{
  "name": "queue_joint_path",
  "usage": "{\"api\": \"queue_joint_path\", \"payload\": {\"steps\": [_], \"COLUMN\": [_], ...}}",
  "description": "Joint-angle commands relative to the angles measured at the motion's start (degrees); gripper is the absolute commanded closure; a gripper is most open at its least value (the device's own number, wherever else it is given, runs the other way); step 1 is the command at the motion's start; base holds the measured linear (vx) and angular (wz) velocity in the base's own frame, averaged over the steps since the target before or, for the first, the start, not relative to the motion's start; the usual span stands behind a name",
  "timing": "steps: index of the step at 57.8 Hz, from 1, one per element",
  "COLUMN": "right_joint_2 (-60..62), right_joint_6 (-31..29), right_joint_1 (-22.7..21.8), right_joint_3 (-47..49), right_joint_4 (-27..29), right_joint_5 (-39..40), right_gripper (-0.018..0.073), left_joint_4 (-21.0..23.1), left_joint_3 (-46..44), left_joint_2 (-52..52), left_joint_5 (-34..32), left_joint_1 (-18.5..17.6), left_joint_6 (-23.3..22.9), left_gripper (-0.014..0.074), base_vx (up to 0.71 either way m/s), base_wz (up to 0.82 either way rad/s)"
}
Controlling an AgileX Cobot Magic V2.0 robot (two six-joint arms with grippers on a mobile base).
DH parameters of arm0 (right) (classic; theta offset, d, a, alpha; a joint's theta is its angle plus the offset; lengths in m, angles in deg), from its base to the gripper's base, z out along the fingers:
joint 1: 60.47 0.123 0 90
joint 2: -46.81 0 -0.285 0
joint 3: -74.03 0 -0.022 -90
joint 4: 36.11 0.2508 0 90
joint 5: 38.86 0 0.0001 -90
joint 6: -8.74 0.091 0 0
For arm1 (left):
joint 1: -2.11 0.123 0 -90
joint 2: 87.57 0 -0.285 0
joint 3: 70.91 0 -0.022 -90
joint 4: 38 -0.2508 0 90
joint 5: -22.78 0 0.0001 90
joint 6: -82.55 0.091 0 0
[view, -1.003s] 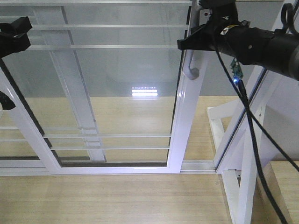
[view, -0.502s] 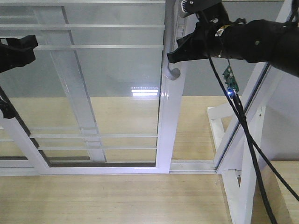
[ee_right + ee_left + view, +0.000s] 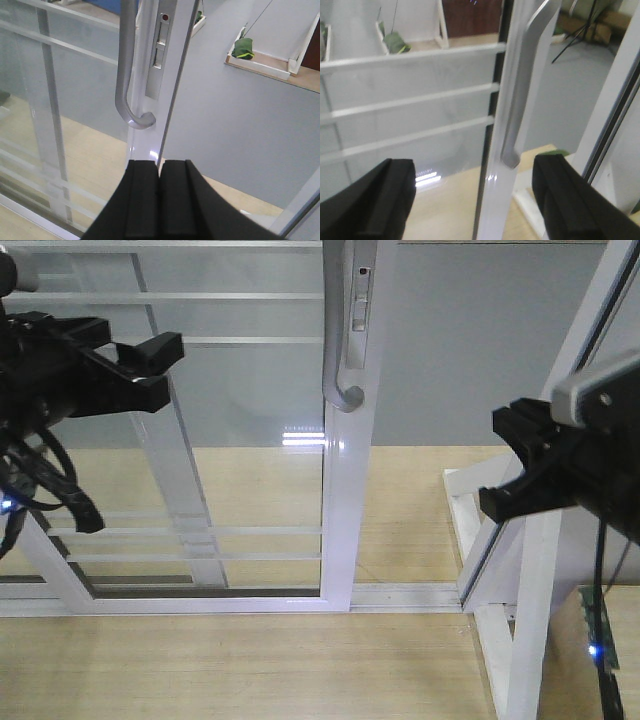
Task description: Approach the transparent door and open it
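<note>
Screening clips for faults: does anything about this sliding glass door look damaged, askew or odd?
Nothing stands out. The transparent door sits squarely in its floor track, glass unbroken, curved handle intact; left gripper and right gripper are both clear of it.

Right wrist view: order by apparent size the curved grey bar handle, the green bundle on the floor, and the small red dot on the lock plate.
1. curved grey bar handle
2. green bundle, farther from the camera, so its true size is unsure
3. red dot

Test lab: freestanding braced transparent door (image 3: 340,520)
</note>
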Motion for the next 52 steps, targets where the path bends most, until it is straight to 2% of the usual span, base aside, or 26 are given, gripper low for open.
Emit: {"api": "queue_joint_path", "payload": {"steps": [1, 11, 19, 38, 52], "right_joint_2": [5.5, 10.8, 11.3, 11.3, 11.3], "right_joint_6": [0.0, 0.0, 0.0, -0.2, -0.2], "right_joint_1": [-0.2, -0.2, -0.2, -0.2, -0.2], "right_joint_3": [-2.6, -7.9, -9.0, -9.0, -9.0], "right_joint_4": [1.4, 2.4, 2.4, 2.2, 2.2], "right_joint_5": [5.4, 5.2, 5.5, 5.3, 5.3], "right_gripper": [0.0502, 0.0502, 0.0502, 0.0502, 0.0502], "left_joint_4": [2.2, 2.6, 2.7, 4.6, 7.3], "left_joint_3": [-2.5, -8.0, -15.1, -30.2, -37.5], "left_joint_2": [2.2, 12.4, 20.3, 33.7, 39.8], "left_joint_5": [-10.7, -13.8, -14.3, -14.3, -14.1], "left_joint_1": [-3.2, -7.6, -9.0, -8.9, -6.7], "left_joint_6": [-0.3, -0.2, -0.2, 0.7, 1.6], "left_gripper": [0.0011, 0.0011, 0.0011, 0.0011, 0.0011], "base_vx": [0.0, 0.0, 0.0, 0.0, 0.0], "base_wz": [0.0, 0.0, 0.0, 0.0, 0.0]}}
